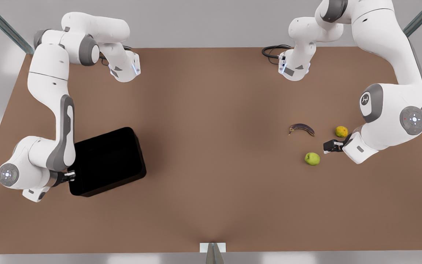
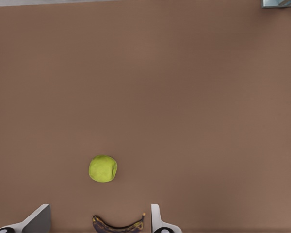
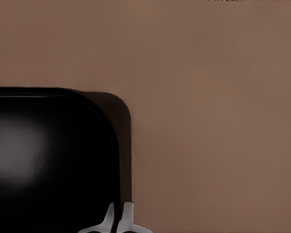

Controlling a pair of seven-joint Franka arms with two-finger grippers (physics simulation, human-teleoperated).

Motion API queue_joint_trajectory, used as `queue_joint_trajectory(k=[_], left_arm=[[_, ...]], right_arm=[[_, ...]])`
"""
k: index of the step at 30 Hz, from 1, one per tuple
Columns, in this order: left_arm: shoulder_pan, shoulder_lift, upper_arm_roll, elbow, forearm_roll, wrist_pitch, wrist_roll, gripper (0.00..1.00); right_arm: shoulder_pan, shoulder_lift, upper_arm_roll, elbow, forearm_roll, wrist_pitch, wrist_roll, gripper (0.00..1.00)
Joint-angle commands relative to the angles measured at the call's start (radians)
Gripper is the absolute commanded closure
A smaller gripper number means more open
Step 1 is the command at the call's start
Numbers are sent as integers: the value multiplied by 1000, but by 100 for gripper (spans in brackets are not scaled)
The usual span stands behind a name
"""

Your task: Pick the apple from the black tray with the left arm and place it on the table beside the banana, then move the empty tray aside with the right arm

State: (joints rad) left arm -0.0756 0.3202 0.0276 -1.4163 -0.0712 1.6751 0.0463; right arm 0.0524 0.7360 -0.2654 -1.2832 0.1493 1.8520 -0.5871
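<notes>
while the right gripper [image 1: 71, 176] sits at the black tray [image 1: 106, 161], its fingers [image 3: 127, 217] are pressed close together over the tray's thin rim, clamped on the wall at the end nearest the table's left edge in the front view. the tray holds nothing and lies flat, its long axis running roughly from that left edge toward the table's middle, slightly skewed to the table's edges. it rests in the near-left part of the table [image 1: 211, 110], well clear of the fruit.

the left gripper [image 1: 329, 146] hangs high above the surface near the table's right edge in the front view, fingers [image 2: 156, 218] spread apart and gripping nothing. the apple [image 1: 312, 158] sits on the table below that gripper, free of it, on the side toward the near edge. the banana [image 1: 301, 128] lies near the apple, apart from it, toward the far edge; its long axis runs across the table from left to right, its curve arching toward the far edge and both tips pointing toward the near edge. a small orange-yellow fruit [image 1: 341, 131] rests to the banana's right, close to the left arm's wrist in the front view.

the surface is plain matte brown, flat and unmarked. a black cable [image 1: 272, 50] loops at the far edge by the arm base. pale grey walls surround the table, with metal struts [image 1: 4, 27] at the far corners.
</notes>
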Motion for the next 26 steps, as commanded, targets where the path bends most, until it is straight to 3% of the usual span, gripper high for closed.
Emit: queue_joint_trajectory(k=[1, 3, 4, 5, 7, 9, 12, 14, 17, 26], left_arm=[[0, -1, 0, 0, 1, 0, 7, 0], [-1, -1, 0, 0, 1, 0, 7, 0], [-1, -1, 0, 2, 1, 0, 7, 0], [-1, -1, 0, 0, 1, 0, 7, 0], [-1, -1, -2, 2, 1, 0, 7, 0], [-1, -1, -2, 0, 1, 0, 6, 0], [-1, -1, -2, 0, 1, 0, 6, 0], [-1, -1, -2, 0, 1, 0, 4, 0], [-1, -1, -2, 0, 1, 0, 4, 0], [-16, 0, -2, 3, -5, 34, 9, 0]], right_arm=[[0, 8, 0, 1, -13, 64, -419, 86], [1, 6, 2, 2, -10, 64, -358, 34], [-2, 2, 0, 2, 68, 61, -333, 17], [-6, -15, -5, 2, 138, 49, -330, 11], [-3, -58, 5, 2, 139, 29, -298, 9], [33, -170, 25, 39, 136, -141, -39, 11], [55, -311, 186, 44, -30, -198, 386, 11], [-32, -354, 301, 44, -128, -229, 435, 8], [-23, -354, 302, 44, -165, -292, 624, 0], [-6, -346, 301, 38, -163, -309, 647, 0]])
